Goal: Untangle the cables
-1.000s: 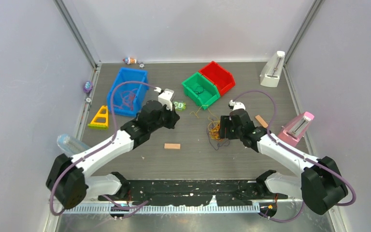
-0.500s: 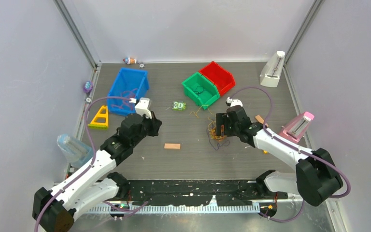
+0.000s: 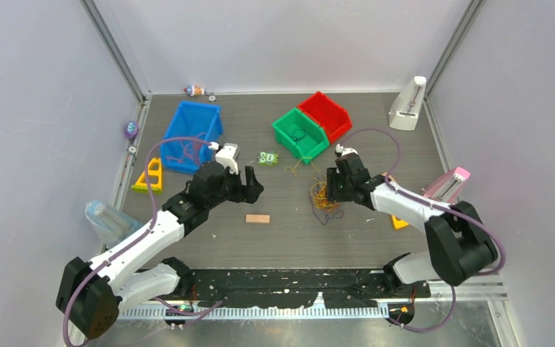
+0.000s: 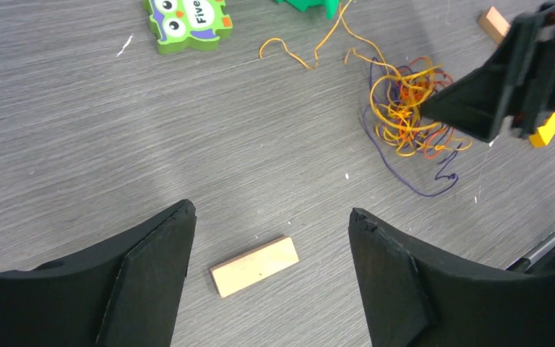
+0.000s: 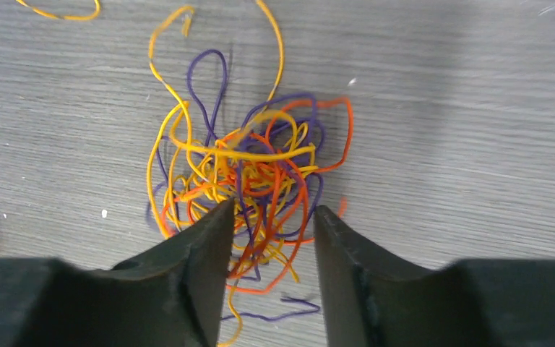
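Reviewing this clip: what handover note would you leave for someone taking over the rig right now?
Left end effector: open, empty, above the table by a wooden block.
Right end effector: open, fingers astride the cables, not visibly clamped.
Cables: one orange, yellow and purple knot on the table, on the near side of the green bin. A few strands lie in the blue bin.
Done: at most those binned strands.
Left: the knot is fully tangled; probably tease strands out one at a time.

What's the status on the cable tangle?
Left hand open, empty, near the wood block. Right hand open, straddling the cables. One knot of orange, yellow, purple strands. Nothing blocking.
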`<state>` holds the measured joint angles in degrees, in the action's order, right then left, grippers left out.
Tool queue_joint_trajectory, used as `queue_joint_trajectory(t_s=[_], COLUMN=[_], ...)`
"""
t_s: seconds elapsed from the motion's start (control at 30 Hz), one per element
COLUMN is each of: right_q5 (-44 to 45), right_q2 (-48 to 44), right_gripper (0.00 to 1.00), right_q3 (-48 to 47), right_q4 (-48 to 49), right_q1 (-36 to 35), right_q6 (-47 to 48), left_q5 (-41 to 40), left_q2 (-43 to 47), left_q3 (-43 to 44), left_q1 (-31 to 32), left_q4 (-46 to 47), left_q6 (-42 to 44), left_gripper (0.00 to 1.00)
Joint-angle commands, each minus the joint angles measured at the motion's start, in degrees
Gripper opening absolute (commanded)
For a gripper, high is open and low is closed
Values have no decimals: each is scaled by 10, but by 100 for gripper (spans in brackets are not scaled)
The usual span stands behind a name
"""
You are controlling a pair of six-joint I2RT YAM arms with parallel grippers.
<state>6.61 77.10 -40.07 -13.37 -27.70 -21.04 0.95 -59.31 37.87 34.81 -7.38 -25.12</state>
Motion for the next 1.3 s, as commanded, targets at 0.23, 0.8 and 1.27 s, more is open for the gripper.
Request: queue_joint_trajectory(t_s=[0.23,0.8,1.27], right_q5=[-158,-33,-27], right_q2=[16,-143,-125], right_gripper=[6,5,5], right_q3=[4,74,69], right_q4=[52,-81,-61], right_q1=[-109,-116,-116], right_q6=[15,-28,-32], left_q5=[16,-98,114], left_q2=[20,-235,-388], left_q3=[-17,196,286], left_q1=[0,93,97], left_q4=[18,-72,-31], left_q6=[-2,-56,-23], left_gripper=[81,84,80])
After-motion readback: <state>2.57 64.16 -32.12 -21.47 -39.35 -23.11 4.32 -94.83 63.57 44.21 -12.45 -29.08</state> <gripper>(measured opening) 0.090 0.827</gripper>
